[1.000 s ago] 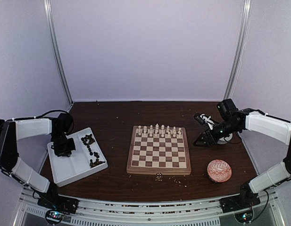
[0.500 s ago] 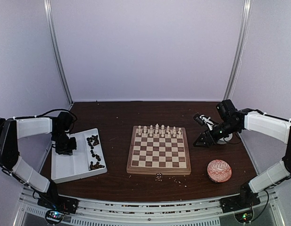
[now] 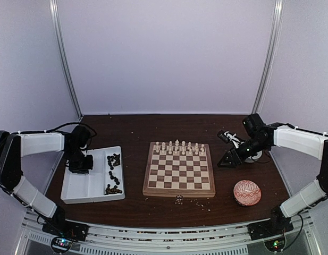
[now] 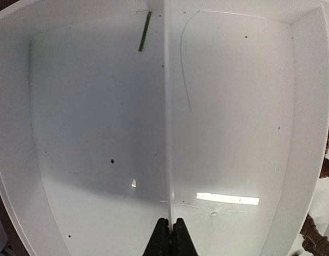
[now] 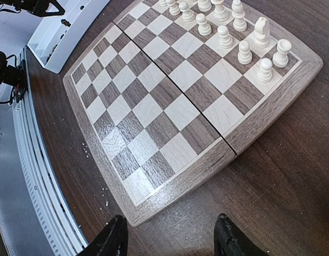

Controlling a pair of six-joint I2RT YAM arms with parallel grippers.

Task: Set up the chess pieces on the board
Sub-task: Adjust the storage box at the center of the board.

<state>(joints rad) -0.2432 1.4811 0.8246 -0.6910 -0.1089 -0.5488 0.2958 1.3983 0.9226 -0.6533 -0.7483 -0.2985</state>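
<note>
The board (image 3: 179, 169) lies in the middle of the table, with cream-white chess pieces (image 3: 178, 146) lined up in its two far rows. Dark chess pieces (image 3: 112, 162) lie loose in the right compartment of the white tray (image 3: 84, 187). My left gripper (image 3: 80, 164) is shut on the tray's thin divider wall (image 4: 167, 106), pinched between the black fingertips (image 4: 163, 237). My right gripper (image 3: 223, 161) hovers open just off the board's right edge, nothing between its fingers. In the right wrist view the board (image 5: 169, 101) and white pieces (image 5: 244, 37) lie ahead of my right gripper (image 5: 169, 242).
A red and white patterned ball (image 3: 246, 192) sits at the near right of the table. Pale crumbs (image 3: 179, 199) are scattered by the board's near edge. The metal rail at the table's near edge (image 5: 25, 176) shows in the right wrist view.
The white tray has slid and turned to the right, toward the board, with my left gripper holding its divider. The right gripper has shifted only slightly.
</note>
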